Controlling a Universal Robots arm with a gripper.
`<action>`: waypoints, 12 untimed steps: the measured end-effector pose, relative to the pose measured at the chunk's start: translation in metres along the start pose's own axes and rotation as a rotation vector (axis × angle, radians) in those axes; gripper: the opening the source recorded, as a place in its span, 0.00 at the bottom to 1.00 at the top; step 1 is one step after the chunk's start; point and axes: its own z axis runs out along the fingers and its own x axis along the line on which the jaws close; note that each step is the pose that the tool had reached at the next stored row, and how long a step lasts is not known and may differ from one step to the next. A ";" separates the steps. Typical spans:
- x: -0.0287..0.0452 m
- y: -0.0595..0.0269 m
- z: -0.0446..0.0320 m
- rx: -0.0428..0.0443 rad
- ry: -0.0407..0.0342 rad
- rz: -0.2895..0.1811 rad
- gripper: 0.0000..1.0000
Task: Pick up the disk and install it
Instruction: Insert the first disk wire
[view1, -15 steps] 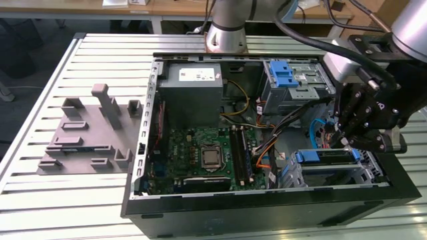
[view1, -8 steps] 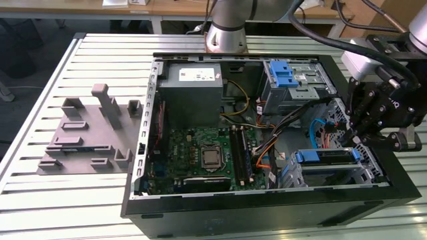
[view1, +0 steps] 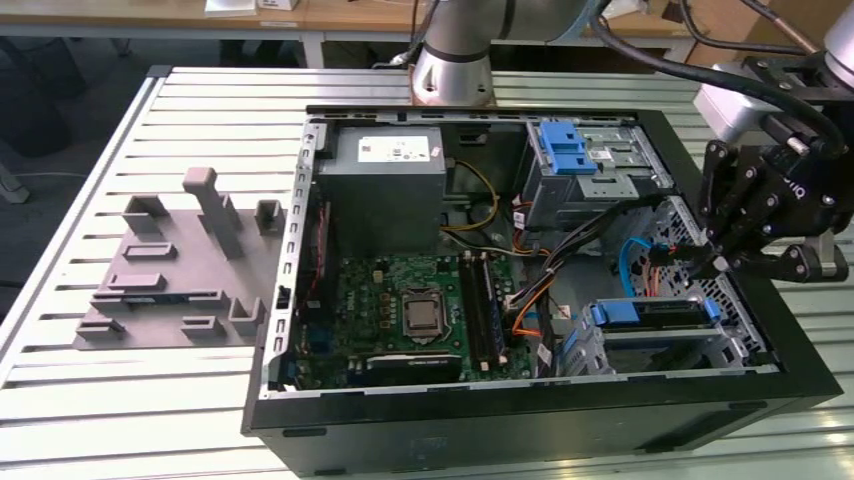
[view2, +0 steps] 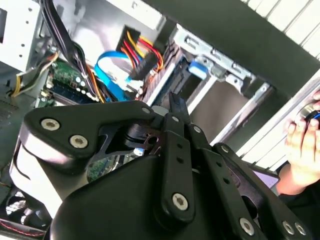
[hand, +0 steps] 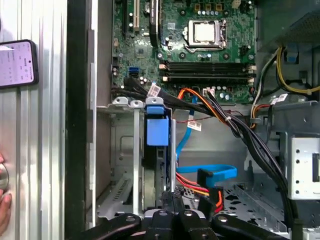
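- I see the claw (view1: 727, 262) hanging over the open computer case (view1: 534, 420), at the exterior view's right; its fingers look drawn together, gripping nothing I can make out.
- The disk (view1: 650, 313) sits in the drive bay, blue bracket (hand: 157, 131) showing; bay rails hide most of it.
- A hand (view2: 306, 150) is cut off at the frame edge.

The open black computer case (view1: 534, 420) lies on the slatted metal table (view1: 80, 400). On the exterior view's left of it sits a grey plastic fixture (view1: 174, 270); inside, seemingly seated in a bay by the case's exterior-view-right wall, the blue-bracketed silver disk (view1: 647, 313).
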 end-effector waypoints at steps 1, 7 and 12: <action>-0.0020 -0.0016 0.0001 -0.0001 -0.0001 0.000 0.11; -0.0210 -0.0054 0.0001 -0.0009 0.0002 0.000 0.11; -0.0279 -0.0063 0.0000 -0.0018 0.0013 0.011 0.11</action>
